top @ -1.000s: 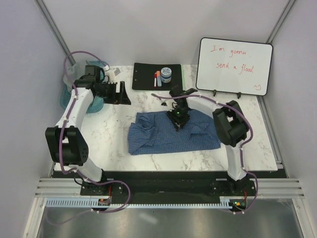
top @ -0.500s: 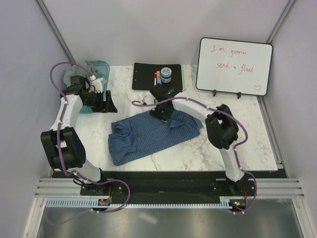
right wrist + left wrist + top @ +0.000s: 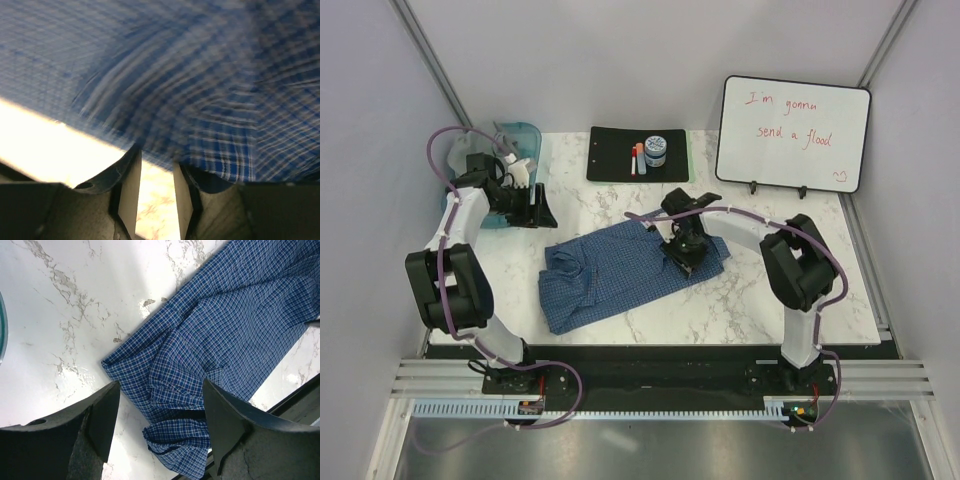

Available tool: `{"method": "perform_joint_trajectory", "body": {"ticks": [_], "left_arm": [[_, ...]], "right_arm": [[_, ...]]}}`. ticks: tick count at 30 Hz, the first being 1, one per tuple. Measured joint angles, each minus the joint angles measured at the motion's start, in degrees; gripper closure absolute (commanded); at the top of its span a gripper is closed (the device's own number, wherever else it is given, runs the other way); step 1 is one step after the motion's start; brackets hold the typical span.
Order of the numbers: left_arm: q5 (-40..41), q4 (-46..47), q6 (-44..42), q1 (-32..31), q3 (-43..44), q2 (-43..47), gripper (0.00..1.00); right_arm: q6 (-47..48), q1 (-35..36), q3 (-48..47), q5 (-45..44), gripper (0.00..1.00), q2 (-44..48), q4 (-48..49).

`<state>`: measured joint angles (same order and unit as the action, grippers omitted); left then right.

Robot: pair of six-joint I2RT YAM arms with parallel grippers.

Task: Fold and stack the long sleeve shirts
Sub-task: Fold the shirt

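Though it lay further right and squarer to the near edge a second ago, the blue checked shirt [image 3: 620, 270] now stretches on a slant across the middle of the marble table [image 3: 750, 300]. Its bunched end points to the near left and its other end to the far right. It is rumpled, with no clean fold in it, so folding looks barely begun, and this shift to the left reads as repositioning. I cannot make out a second shirt.

The right gripper [image 3: 682, 252] has come back from the shirt's far edge and sits low over its right end. In the blurred right wrist view its fingers [image 3: 131, 175] stand a narrow gap apart, with bare marble showing between them and cloth across the tips. I cannot tell whether they pinch any of it.

The left gripper [image 3: 535, 205] has swung out to the far left, beside the teal tub [image 3: 520, 135] and well apart from the shirt. Its jaws are spread wide with nothing between them, and its camera looks down on the bunched end. It seems placed to come in for that end next, so both arms can spread the cloth flat.
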<state>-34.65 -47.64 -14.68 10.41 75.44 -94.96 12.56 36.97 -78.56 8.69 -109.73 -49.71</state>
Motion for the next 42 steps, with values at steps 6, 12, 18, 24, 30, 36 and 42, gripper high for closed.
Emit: {"method": "perform_joint_trajectory", "body": {"ticks": [6,12,18,24,30,36,42], "left_arm": [[0.04,0.44,-1.95,0.00,-2.27,1.51,0.31],[-0.17,0.57,-4.42,-0.83,-5.42,1.90,0.36],[-0.26,-0.44,-9.38,-5.25,-6.43,2.51,0.45],[0.11,0.09,-13.68,-18.29,-4.81,3.82,0.50],[0.09,2.29,-14.25,-27.47,-0.72,1.62,0.62],[1.38,5.07,-13.66,-32.63,-0.22,-2.23,0.78],[3.39,7.21,-12.39,-35.63,-1.75,-3.89,0.86]], "right_arm": [[-0.22,-8.31,-4.24,-2.12,0.63,-5.73,2.25],[1.57,-10.51,-15.15,-3.32,0.66,-12.79,2.86],[4.33,-12.37,-17.49,-1.64,0.65,-13.11,1.62],[3.52,-15.45,-17.49,2.95,0.69,-7.56,-0.44],[-1.01,-14.97,-17.92,9.35,0.77,-5.01,1.51],[-3.82,-14.69,-14.97,10.71,0.83,-5.79,5.27],[-4.98,-14.73,-13.07,7.87,0.84,-8.07,9.14]]}}
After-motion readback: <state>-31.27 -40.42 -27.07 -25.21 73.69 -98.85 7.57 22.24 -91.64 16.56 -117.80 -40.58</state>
